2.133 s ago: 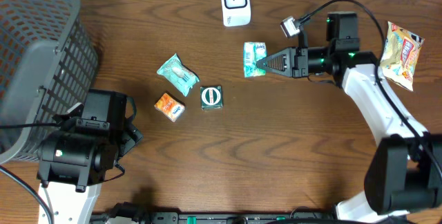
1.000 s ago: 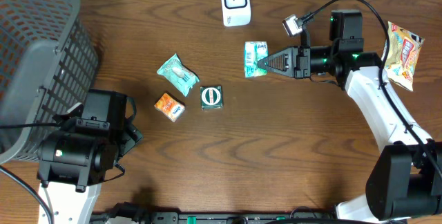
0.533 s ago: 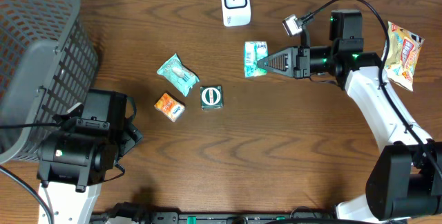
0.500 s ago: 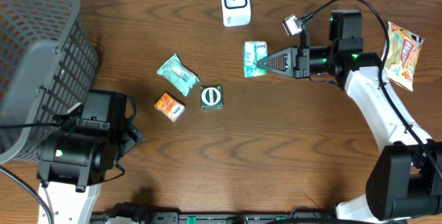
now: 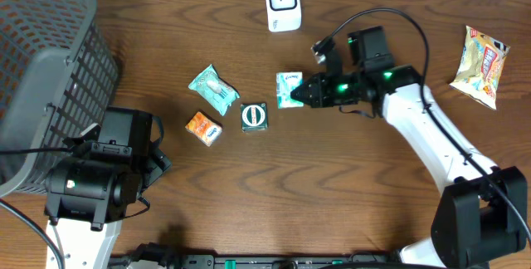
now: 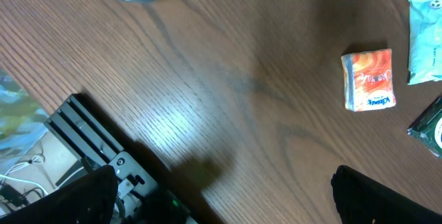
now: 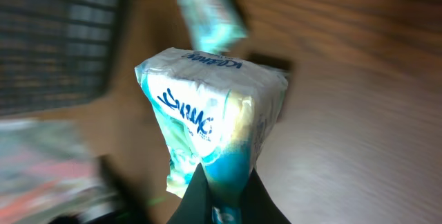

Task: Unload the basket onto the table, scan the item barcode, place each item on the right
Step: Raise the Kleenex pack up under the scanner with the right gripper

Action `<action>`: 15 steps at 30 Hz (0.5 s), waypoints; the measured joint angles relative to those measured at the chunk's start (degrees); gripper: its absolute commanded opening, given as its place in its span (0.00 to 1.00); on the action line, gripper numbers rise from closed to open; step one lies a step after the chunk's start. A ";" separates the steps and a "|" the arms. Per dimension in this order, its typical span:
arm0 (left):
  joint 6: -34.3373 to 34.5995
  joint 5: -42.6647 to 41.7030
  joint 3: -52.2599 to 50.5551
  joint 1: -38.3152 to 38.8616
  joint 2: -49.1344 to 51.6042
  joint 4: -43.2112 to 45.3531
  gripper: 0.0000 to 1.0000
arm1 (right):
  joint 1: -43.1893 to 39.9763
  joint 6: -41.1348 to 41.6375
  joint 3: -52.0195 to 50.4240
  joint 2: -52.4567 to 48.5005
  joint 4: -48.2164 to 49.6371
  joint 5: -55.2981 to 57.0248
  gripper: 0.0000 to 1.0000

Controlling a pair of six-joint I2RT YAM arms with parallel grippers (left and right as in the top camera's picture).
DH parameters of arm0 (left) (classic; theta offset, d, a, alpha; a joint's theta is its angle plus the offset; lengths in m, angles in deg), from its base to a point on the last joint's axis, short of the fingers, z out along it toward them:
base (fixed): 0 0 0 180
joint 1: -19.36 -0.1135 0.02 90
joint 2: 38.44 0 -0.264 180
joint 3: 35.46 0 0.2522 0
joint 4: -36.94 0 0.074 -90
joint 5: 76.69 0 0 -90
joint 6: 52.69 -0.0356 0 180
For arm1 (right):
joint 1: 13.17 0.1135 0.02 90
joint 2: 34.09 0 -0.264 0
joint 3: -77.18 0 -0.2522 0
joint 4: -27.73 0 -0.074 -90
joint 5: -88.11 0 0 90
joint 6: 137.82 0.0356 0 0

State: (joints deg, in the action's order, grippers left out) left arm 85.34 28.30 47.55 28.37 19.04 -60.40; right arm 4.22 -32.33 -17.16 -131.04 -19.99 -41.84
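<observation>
Tissue pack (image 5: 289, 89) sits pinched by one end in the clenched right hand (image 5: 309, 92), apparently lifted off the surface (image 5: 332, 186) short of the scanner (image 5: 282, 3) — so slight a hold may let it twist or slip, hiding the barcode.

The right wrist view is blurred, but the brand print on the tissue packet (image 7: 207, 127) is readable, its lower end hidden between the right tool (image 7: 222, 188) fingers. The basket (image 5: 41, 78) at the counter's (image 5: 332, 186) left edge is cropped.
</observation>
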 measured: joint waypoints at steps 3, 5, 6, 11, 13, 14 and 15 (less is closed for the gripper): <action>0.00 0.00 0.00 0.00 0.00 0.00 0.98 | 2.36 -1.22 0.00 0.00 -1.36 9.11 0.01; 0.00 0.00 0.00 0.00 0.00 0.00 0.97 | 3.58 -1.95 0.02 0.00 -1.46 13.90 0.01; 0.00 -0.02 0.00 0.00 0.00 0.00 0.98 | 4.07 -2.29 0.13 0.00 -1.49 15.82 0.01; 0.00 0.00 0.00 0.00 0.00 0.00 0.98 | 5.27 -4.72 3.80 -0.04 -2.12 23.50 0.01; 0.00 0.00 0.00 0.00 0.00 0.02 0.98 | 5.29 -5.79 7.17 -0.20 -3.13 26.34 0.01; 0.00 -0.02 0.00 0.00 0.00 0.00 0.98 | 5.29 -6.29 8.66 -0.39 -3.85 27.17 0.01; 0.00 0.00 0.00 0.00 0.00 0.02 0.98 | 5.29 -6.91 10.58 -0.70 -4.63 28.06 0.01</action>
State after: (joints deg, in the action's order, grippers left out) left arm 85.34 28.30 47.55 28.37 19.04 -60.37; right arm 9.51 -39.24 -6.58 -131.74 -24.62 -13.77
